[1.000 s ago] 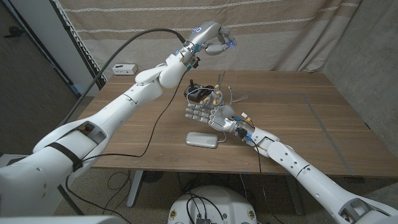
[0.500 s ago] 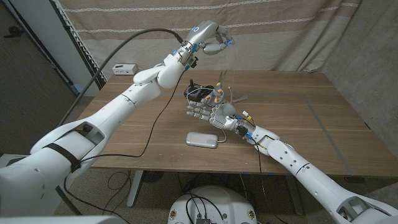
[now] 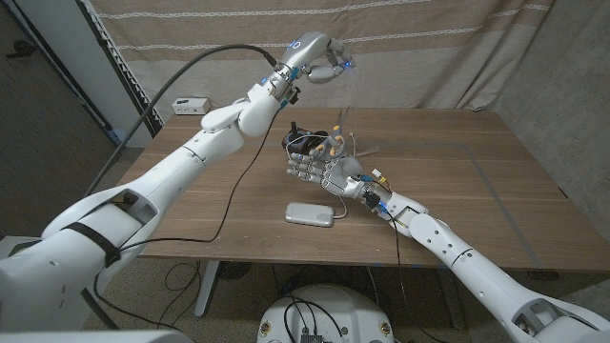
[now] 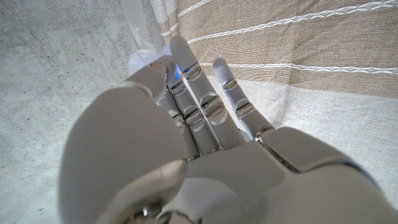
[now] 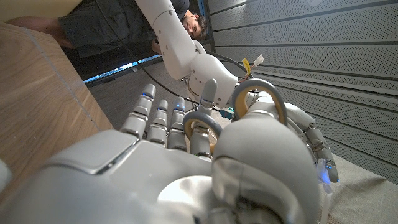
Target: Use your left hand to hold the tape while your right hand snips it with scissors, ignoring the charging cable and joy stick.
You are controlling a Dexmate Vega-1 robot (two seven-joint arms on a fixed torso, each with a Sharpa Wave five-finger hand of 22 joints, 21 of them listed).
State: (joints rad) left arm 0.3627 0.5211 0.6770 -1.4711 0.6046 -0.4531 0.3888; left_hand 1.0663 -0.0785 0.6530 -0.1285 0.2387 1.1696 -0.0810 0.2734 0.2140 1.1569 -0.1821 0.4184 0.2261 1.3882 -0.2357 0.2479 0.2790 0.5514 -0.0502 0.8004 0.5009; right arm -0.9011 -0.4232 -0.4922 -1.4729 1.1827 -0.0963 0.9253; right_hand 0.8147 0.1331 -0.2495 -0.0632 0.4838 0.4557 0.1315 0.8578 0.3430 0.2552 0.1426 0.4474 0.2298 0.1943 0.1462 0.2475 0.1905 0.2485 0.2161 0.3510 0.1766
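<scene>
My left hand (image 3: 321,59) is raised high above the table's far side and pinches the end of a clear tape strip (image 3: 347,112). The strip hangs down toward the right hand. In the left wrist view the tape (image 4: 138,28) runs out from between the thumb and fingertips of the left hand (image 4: 186,143). My right hand (image 3: 324,171) hovers over the middle of the table and grips scissors (image 3: 331,146) with tan loop handles. The blades point up beside the strip. The scissors' loops (image 5: 261,93) sit around the fingers of the right hand (image 5: 186,168).
A dark joystick-like object (image 3: 296,136) stands just behind the right hand. A flat white device (image 3: 310,214) lies on the wooden table (image 3: 457,181) in front of it, and a black cable (image 3: 238,195) trails across the left side. A person (image 5: 193,25) shows in the right wrist view.
The left hand has drifted slightly to the left, holding the tape. The right hand with the scissors has edged a little toward the strip.
</scene>
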